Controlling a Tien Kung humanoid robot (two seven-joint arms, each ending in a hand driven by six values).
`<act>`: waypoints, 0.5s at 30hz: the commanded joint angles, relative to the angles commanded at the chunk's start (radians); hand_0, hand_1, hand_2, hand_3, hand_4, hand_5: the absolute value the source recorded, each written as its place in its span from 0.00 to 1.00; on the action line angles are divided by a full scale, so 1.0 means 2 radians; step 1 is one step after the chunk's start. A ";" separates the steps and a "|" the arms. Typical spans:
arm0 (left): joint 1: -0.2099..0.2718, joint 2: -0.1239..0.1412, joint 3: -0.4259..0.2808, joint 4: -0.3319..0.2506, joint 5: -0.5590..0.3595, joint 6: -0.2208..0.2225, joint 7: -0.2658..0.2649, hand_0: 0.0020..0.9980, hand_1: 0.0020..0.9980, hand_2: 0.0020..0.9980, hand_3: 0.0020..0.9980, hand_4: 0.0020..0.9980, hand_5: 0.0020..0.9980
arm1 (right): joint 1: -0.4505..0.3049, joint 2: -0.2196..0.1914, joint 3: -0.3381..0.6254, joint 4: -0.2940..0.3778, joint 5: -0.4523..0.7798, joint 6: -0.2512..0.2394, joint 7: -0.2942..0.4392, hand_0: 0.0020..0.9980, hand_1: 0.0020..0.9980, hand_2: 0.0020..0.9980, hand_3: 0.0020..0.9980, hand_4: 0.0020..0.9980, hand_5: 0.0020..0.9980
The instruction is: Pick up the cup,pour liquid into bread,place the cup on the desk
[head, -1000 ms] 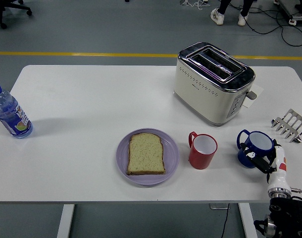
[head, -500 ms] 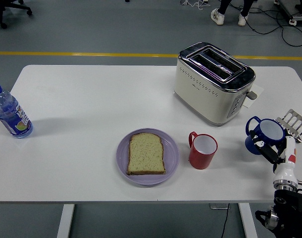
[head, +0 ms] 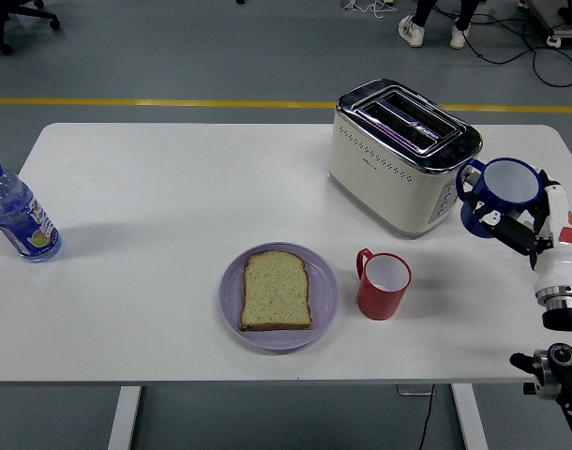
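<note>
My right hand (head: 522, 225) is shut on a blue cup (head: 498, 192) with a white inside and a handle on its left. It holds the cup upright in the air, right of the toaster and well above the table. A slice of bread (head: 277, 291) lies flat on a lilac plate (head: 232, 300) near the table's front edge, left of centre. A red cup (head: 383, 284) stands between the plate and my right arm. My left arm is out of sight.
A cream and chrome toaster (head: 403, 155) stands at the back right, close to the lifted cup. A water bottle (head: 19, 214) with a blue cap sits at the far left edge. A person's feet (head: 434, 33) show on the floor beyond the table.
My right hand has lifted the blue cup off the table, carrying it up and away from the near edge to beside the toaster. The metal rack behind it is now hidden.
</note>
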 joint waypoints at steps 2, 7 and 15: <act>0.000 0.000 0.001 0.000 0.000 0.000 0.000 0.64 0.65 0.66 0.55 0.32 0.84 | 0.008 -0.003 -0.011 0.032 -0.037 0.013 -0.042 0.26 0.31 0.50 0.54 0.75 0.00; 0.001 0.000 0.000 0.000 -0.002 0.000 0.000 0.64 0.65 0.66 0.55 0.32 0.84 | 0.028 -0.003 -0.044 0.074 -0.100 0.042 -0.146 0.25 0.29 0.49 0.55 0.73 0.02; -0.001 0.001 -0.007 -0.001 -0.001 0.000 0.000 0.64 0.65 0.66 0.55 0.32 0.84 | 0.097 -0.009 -0.124 0.073 -0.210 0.092 -0.304 0.25 0.28 0.48 0.55 0.72 0.04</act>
